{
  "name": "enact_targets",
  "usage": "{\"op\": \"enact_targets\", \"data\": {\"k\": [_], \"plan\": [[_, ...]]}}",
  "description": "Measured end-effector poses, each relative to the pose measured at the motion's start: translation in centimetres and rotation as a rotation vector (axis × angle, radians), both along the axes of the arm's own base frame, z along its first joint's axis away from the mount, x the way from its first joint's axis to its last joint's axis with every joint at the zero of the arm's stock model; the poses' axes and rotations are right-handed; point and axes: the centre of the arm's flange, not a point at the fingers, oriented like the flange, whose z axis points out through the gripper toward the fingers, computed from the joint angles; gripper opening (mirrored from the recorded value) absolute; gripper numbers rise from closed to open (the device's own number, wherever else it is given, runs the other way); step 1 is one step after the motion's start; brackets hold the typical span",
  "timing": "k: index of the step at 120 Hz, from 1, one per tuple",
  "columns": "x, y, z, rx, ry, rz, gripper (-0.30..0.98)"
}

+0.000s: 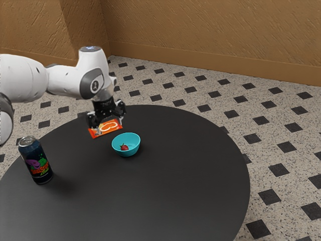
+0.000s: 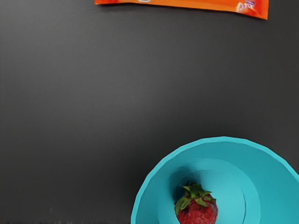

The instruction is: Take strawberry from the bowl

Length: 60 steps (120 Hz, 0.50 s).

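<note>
My gripper (image 1: 110,126) is open above the table, with nothing between its fingers. Just beyond it toward the exterior view's right, and lower, a turquoise bowl (image 1: 126,152) stands upright on the black table. Inside the bowl lies a red strawberry (image 1: 124,148). From my hand, the wrist view looks down into part of the bowl (image 2: 273,170), with the strawberry (image 2: 198,213) on its inner floor and its green leaves facing the orange packet's side. The strawberry is partly cut off by that view's edge.
An orange packet (image 1: 113,127) lies flat beside the bowl, partly behind my gripper; part of the packet (image 2: 205,5) shows in the wrist view. A dark drink can (image 1: 38,163) stands at the exterior view's left. The round table (image 1: 175,186) has its curved edge toward the right.
</note>
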Motion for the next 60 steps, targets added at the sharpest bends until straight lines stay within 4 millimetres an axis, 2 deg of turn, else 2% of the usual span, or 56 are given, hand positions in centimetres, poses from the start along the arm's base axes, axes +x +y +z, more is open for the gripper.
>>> {"op": "enact_targets", "data": {"k": [17,45,60], "plan": [[1.0,-0.4,-0.5,-0.024,-0.013,0.058,0.65],[1.8,-1.3,-2.5,-0.036,0.004,0.112,0.52],[2.3,-1.9,-2.9,-0.036,0.005,0.127,0.47]]}}
